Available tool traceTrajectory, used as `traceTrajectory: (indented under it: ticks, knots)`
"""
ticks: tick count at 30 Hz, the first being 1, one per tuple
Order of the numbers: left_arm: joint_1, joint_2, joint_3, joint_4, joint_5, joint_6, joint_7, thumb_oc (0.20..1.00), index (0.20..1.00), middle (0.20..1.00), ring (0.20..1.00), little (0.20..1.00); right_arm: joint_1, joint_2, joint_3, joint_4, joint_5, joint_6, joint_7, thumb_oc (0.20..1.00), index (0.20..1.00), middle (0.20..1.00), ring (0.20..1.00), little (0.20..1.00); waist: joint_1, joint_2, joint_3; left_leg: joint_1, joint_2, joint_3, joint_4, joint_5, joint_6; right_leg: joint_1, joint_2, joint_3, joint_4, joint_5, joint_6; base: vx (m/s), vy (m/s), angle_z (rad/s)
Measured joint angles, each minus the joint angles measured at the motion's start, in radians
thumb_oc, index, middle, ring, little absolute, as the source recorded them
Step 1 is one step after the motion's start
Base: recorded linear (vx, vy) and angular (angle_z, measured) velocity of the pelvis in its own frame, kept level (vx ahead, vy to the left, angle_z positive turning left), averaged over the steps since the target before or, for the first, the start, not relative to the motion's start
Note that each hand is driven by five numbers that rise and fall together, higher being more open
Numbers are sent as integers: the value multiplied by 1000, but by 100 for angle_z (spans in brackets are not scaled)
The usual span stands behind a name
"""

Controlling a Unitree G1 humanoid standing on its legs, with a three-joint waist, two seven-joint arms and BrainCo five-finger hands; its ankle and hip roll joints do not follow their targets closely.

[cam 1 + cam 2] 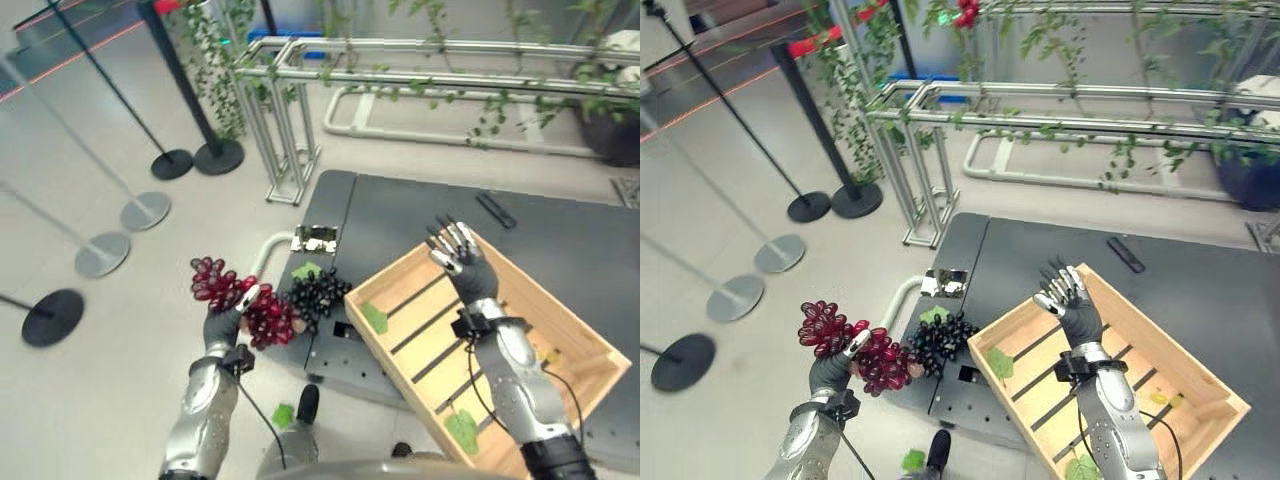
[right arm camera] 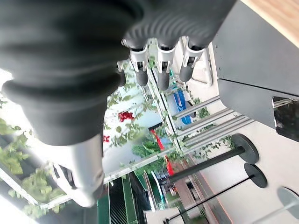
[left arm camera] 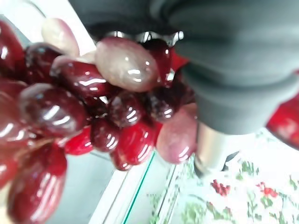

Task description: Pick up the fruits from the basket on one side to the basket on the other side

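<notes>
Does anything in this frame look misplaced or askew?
Yes. The wooden crate sits skewed on the dark table, one corner overhanging its front edge. A dark grape bunch lies on the table edge, outside it. The left hand holds red grapes beyond the table.

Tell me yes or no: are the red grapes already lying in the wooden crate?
No, the red grapes are held up in the left robot hand, off to the side of the wooden crate.
</notes>
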Motion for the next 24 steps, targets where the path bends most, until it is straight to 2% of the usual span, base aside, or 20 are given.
traceTrajectory:
  ticks: [1, 2, 3, 4, 5, 6, 7, 8, 9, 11, 12, 13, 15, 16, 17, 18, 19, 20, 23, 24]
  knots:
    - [4, 5, 0, 0, -3, 0, -3, 200, 200, 200, 200, 200, 6, 11, 0, -6, -3, 0, -3, 1000, 1000, 1000, 1000, 1000, 1, -32, 3, 1, -27, 36, 64, -19, 19, 3, -34, 1, 2, 5, 8, -106, 17, 46]
    - [6, -2, -3, 2, -8, 2, -15, 200, 200, 200, 200, 200, 27, 17, -12, -45, -4, -2, -10, 1000, 1000, 1000, 1000, 1000, -19, -46, -3, 11, -52, 106, 208, -71, 45, 32, -70, -32, -20, 18, 30, -70, 29, 45]
    - [6, -10, -9, -1, -8, 2, -18, 200, 200, 200, 200, 200, 43, 13, -21, -64, -4, -4, -11, 1000, 1000, 1000, 1000, 1000, -35, -31, -11, 40, -45, 113, 212, -36, 67, 50, -62, -47, -26, 19, 36, -94, 54, 100]
    - [0, -30, -13, -5, -8, 2, -36, 200, 200, 200, 200, 200, 63, 4, -34, -81, -4, -16, -17, 1000, 1000, 1000, 1000, 1000, -62, -3, -16, 97, -45, 115, 168, -34, 86, 74, -70, -82, 19, 1, 51, -94, 63, 99]
    - [-11, -39, -13, -10, -8, 2, -41, 200, 200, 200, 200, 200, 63, 1, -39, -80, -4, -16, -20, 1000, 1000, 1000, 1000, 1000, -66, 7, -12, 120, -43, 112, 146, -24, 103, 58, -84, -85, 95, -9, 46, -113, 77, 105]
    - [-22, -53, -10, -38, -9, -3, -44, 200, 200, 200, 200, 200, 55, -14, -34, -82, -7, -18, -22, 1000, 1000, 1000, 1000, 1000, -58, 60, -30, 121, -13, 93, 79, -16, 117, -66, -57, -80, 198, -77, 42, -78, 53, 75]
    - [-18, -50, -8, -63, -9, -12, -44, 200, 200, 200, 200, 200, 41, -10, -27, -82, -13, -21, -23, 1000, 1000, 1000, 1000, 1000, -60, 67, -47, 122, 8, 85, 22, -7, 103, -103, -10, -82, 130, -79, 33, -139, 121, 81]
    - [-26, -26, -8, -73, -9, -22, -46, 200, 200, 200, 200, 200, 30, -6, -28, -81, -17, -24, -23, 1000, 1000, 1000, 1000, 1000, -62, 56, -49, 126, 5, 74, -23, 1, 88, -124, 14, -77, 52, -43, 2, -176, 155, 139]
    - [-59, -37, -13, -49, -8, -15, -53, 200, 200, 200, 200, 200, 18, -13, -43, -46, -25, -26, -24, 1000, 1000, 1000, 1000, 1000, -76, 63, -51, 126, 2, 87, -21, -63, 96, -117, 5, -123, 16, 91, -40, -175, 155, 130]
    - [-26, -37, -4, -53, -8, -17, -52, 200, 200, 200, 200, 200, 12, -12, -45, -31, -25, -16, -33, 1000, 1000, 1000, 1000, 1000, -43, 55, -46, 174, 29, 178, 78, -151, 49, -114, -23, -138, 52, 93, -33, -128, 147, 62]
    - [-9, -33, -2, -53, -8, -17, -50, 200, 200, 200, 200, 200, 12, -14, -40, -38, -25, -17, -32, 1000, 1000, 1000, 1000, 1000, -43, 54, -47, 198, 35, 186, 67, -151, 48, -120, -32, -138, 73, 85, -27, -205, 223, 48]
    - [3, -28, -2, -39, -6, -13, -47, 200, 200, 200, 200, 200, 11, -15, -47, -41, -26, -21, -33, 1000, 1000, 1000, 1000, 1000, -40, 56, -48, 210, 62, 219, 95, -185, 13, -118, -65, -168, 107, 77, -9, -151, 145, 69]
    - [9, -24, -7, -33, -6, -10, -46, 200, 200, 200, 200, 200, 18, -11, -62, -39, -26, -21, -36, 1000, 1000, 1000, 1000, 1000, -47, 55, -48, 234, 58, 210, 49, -195, 25, -118, -94, -186, 135, 78, -1, -278, 229, 75]
    - [4, -4, -11, -29, -3, -9, -45, 200, 200, 200, 200, 200, 31, 6, -61, -32, -28, -21, -40, 1000, 1000, 1000, 1000, 1000, -41, 26, -46, 215, 31, 216, 44, -186, 67, -111, -135, -209, 144, 85, 20, -388, 307, 75]
    - [0, 6, -16, -27, -1, -5, -44, 200, 200, 200, 200, 200, 47, 13, -60, -32, -33, -20, -45, 1000, 1000, 1000, 1000, 1000, -49, 10, -49, 205, 21, 216, 54, -180, 76, -96, -154, -235, 138, 88, 21, -293, 250, 125]
    - [-6, 34, -18, -24, 16, -5, -44, 200, 200, 200, 200, 200, 65, 35, -59, -34, -36, -21, -52, 1000, 1000, 1000, 1000, 1000, -57, -25, -65, 154, 11, 273, 90, -173, 91, -84, -191, -270, 135, 99, 36, -248, 212, 124]
    - [-11, 47, -18, -25, 16, -5, -44, 200, 200, 200, 200, 200, 66, 41, -57, -35, -38, -22, -53, 1000, 1000, 1000, 1000, 1000, -64, -37, -69, 138, 12, 297, 107, -178, 102, -88, -197, -277, 132, 99, 41, -231, 255, 101]
    - [-7, 68, -10, -26, 21, -8, -41, 200, 200, 200, 200, 200, 64, 54, -48, -32, -44, -21, -51, 1000, 1000, 1000, 1000, 1000, -35, -68, -79, 127, -2, 308, 121, -174, 109, -89, -207, -277, 129, 119, 49, -210, 261, 39]
    - [4, 103, 9, -17, 76, -6, -30, 200, 200, 200, 200, 200, 38, 77, -13, -25, -49, -19, -48, 1000, 1000, 1000, 1000, 1000, -27, -92, -72, 129, -17, 279, 122, -163, 135, -124, -248, -261, 228, 144, 62, -205, 285, 30]
    - [3, 103, 16, -10, 96, -6, -21, 200, 200, 200, 200, 200, 22, 77, 9, -16, -64, -19, -45, 1000, 1000, 1000, 1000, 1000, -24, -86, -65, 130, -12, 269, 123, -158, 144, -158, -228, -233, 233, 102, 108, -271, 288, 15]
